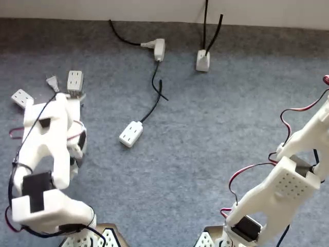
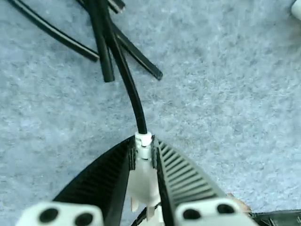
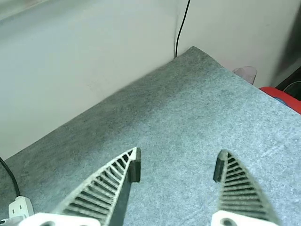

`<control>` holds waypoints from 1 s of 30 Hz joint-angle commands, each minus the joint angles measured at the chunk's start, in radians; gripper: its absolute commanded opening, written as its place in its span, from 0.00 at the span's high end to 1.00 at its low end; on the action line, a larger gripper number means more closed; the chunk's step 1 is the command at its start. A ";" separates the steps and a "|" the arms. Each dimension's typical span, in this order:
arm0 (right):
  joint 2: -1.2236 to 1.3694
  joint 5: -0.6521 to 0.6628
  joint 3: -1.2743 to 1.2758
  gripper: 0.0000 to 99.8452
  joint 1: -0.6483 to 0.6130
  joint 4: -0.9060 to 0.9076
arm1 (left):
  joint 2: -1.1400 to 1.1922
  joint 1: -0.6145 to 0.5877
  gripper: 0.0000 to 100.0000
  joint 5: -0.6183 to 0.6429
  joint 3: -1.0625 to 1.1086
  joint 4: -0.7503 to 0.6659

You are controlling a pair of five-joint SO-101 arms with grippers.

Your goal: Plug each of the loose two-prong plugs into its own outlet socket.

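Left fingers (image 2: 181, 176): clamped on a white plug (image 2: 143, 176), whose black cord (image 2: 131, 94) runs out ahead.
Right fingers (image 3: 110, 186): spread wide above the grey counter (image 3: 197, 117).
Left arm (image 1: 49, 139): lower left of the high view, tip well below a white outlet (image 1: 75, 80).
Corded outlet (image 1: 131, 134): centre of the high view.

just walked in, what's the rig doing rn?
The left gripper is shut on a white two-prong plug, whose black cord trails across the grey mat. The plug isn't in a socket. In the high view that arm sits near the mat's left edge, below a white outlet socket. The right gripper is open and empty, raised over the mat. Another socket lies mid-mat.
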 commanded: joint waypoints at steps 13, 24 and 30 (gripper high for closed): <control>-0.054 -0.009 -0.105 0.75 0.018 0.042 | -0.246 -0.053 0.87 -0.135 0.349 -0.319; -0.053 -0.011 -0.105 0.75 0.015 0.042 | -0.246 -0.125 0.81 -0.209 0.346 -0.373; -0.053 -0.011 -0.105 0.75 0.012 0.042 | -0.254 -0.150 0.81 -0.210 0.341 -0.370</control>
